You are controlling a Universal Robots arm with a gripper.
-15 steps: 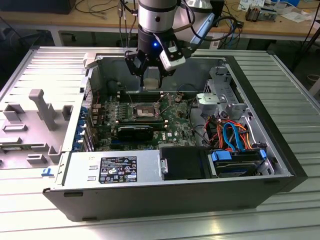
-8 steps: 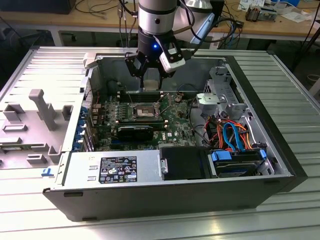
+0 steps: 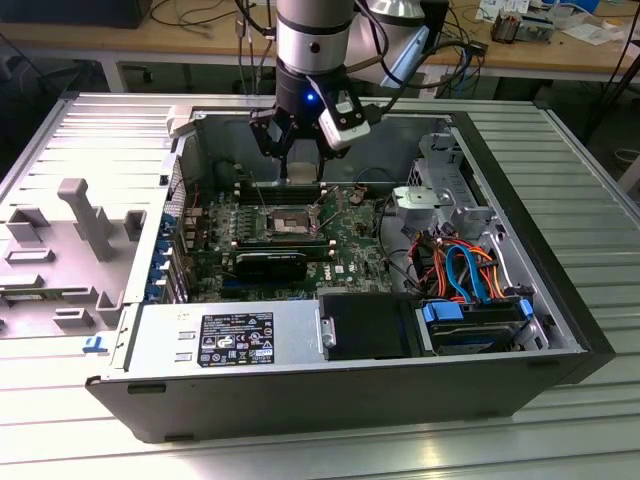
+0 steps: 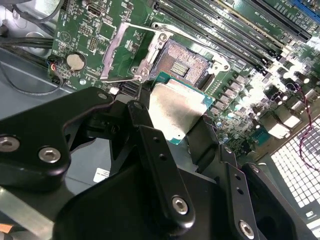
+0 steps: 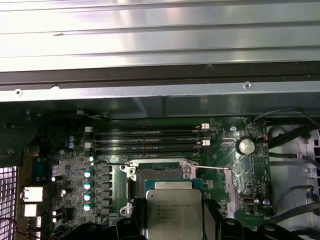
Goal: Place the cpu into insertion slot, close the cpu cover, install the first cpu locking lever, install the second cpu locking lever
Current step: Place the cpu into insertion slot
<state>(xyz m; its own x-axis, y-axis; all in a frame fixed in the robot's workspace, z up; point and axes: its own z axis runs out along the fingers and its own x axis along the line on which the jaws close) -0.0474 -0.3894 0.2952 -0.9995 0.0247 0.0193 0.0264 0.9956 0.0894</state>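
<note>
Cpu (image 4: 175, 110) hangs just above the insertion slot (image 4: 187, 62), pinched by two opposite edges in the tool (image 4: 172, 121), whose fingers are closed snugly on it with its silver-grey top facing the second wrist view. It looks a light, stiff, flat plate, likely slick on its metal lid and delicate on the hidden underside, so the bare side edges seem the only safe hold. The slot's fine contact field looks just as easily harmed, so a tilted or sliding landing would be risky.

Beside the slot the cpu cover (image 4: 152, 55) stands swung open, leaving the recess uncovered. Its thin frame lies near one finger. On the slot's other side run the long memory slots (image 4: 225, 25), with small components crowding the green motherboard (image 3: 350, 240).

In the exterior view the tool (image 3: 300, 168) sits in the upper middle of the frame, inside the open computer case (image 3: 520, 200), which lies on the slatted desk (image 3: 600, 200). Room overhead looks free, but the case walls are near.
</note>
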